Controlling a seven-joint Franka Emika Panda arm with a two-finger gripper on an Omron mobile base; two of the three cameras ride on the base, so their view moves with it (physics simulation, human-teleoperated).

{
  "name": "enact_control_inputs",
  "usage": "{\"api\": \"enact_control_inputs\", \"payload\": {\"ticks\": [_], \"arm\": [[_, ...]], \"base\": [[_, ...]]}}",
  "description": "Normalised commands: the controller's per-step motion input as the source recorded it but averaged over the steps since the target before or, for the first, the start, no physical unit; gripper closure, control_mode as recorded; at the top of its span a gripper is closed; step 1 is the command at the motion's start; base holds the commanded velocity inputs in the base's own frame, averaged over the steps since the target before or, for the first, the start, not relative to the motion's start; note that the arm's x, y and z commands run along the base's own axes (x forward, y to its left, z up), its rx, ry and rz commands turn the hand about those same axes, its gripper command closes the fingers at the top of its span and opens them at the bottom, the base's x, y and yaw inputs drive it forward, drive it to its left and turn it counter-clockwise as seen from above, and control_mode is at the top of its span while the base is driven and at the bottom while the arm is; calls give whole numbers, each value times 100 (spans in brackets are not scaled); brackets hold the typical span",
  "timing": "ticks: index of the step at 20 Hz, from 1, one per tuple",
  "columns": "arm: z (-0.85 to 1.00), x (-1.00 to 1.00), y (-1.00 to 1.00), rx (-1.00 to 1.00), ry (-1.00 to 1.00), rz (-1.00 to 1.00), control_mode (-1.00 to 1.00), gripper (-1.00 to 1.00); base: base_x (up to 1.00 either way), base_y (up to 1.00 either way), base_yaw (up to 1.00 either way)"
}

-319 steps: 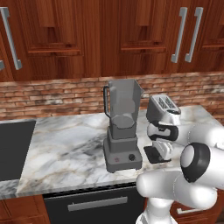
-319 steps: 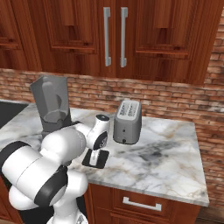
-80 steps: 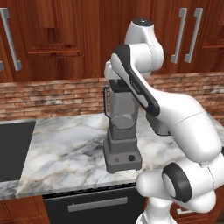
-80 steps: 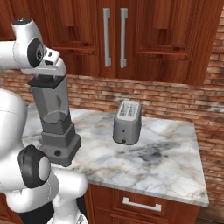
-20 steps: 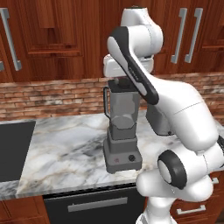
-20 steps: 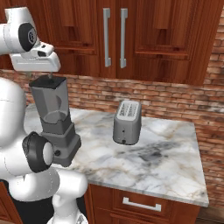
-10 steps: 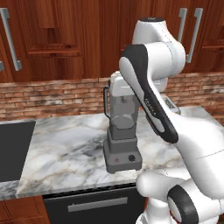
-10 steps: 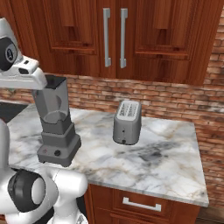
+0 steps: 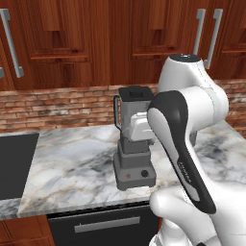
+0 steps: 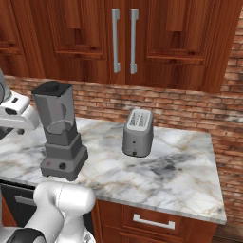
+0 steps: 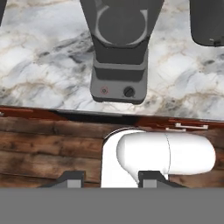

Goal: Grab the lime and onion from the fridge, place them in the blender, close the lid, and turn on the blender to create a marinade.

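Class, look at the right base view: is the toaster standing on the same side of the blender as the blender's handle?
Cannot tell: the toaster stands right of the blender, but no handle shows there.

My arm rises from the base and folds high, the upper link arching over at shoulder height and the dark-banded forearm slanting down toward my base in the left base view. My hand sits at the end of that fold, raised and turned to look steeply downward. In the hand view my gripper [image 11: 109,176] shows its two dark fingertips [image 11: 72,177] low in the picture, standing apart with a wide gap and nothing between them. In the right base view my white wrist pokes in from the left edge.
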Motion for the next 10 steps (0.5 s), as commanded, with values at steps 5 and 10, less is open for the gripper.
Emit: {"api": "enact_control_inputs", "payload": {"ticks": [5, 10], "arm": [[-13, -5, 0, 0, 3, 0, -100, 100], [-32, 0, 1, 0, 1, 0, -100, 100]], "base": [[0, 0, 0], [0, 0, 0]]}}
